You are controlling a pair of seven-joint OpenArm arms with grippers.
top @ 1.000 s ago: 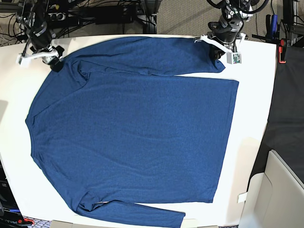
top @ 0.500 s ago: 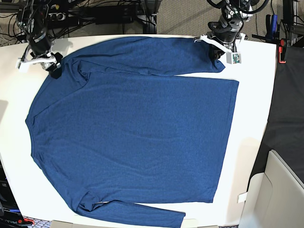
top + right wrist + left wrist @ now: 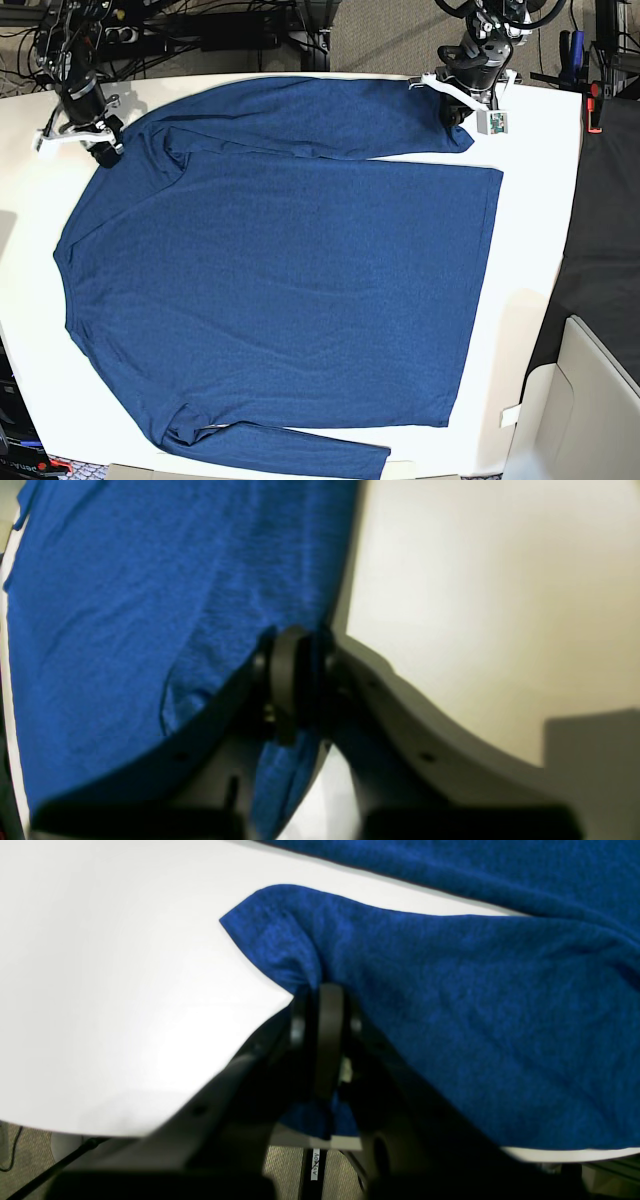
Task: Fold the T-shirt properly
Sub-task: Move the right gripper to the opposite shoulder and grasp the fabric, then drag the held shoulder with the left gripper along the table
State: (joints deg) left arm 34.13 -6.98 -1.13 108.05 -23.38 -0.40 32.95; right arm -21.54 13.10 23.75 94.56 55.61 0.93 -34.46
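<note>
The T-shirt (image 3: 280, 270) is lying spread flat across the white desk (image 3: 530, 260), filling most of it, with one long sleeve folded across the top edge and the other sleeve trailing along the near edge. Over at the far right of the base view, the left end effector (image 3: 458, 110) is sitting at the cuff end of that top sleeve. From its wrist camera, the jaws are pressing tight together on a pinch of the blue fabric (image 3: 450, 1005), which is bunching up right at the tips of the left end effector (image 3: 320, 995). On the opposite side, the right end effector (image 3: 105, 148) is resting at the shoulder corner of the shirt. Its own camera is showing the right end effector (image 3: 292, 640) closing narrow, with the shirt's edge (image 3: 150, 605) gathering between the two black fingers and hanging below them.
</note>
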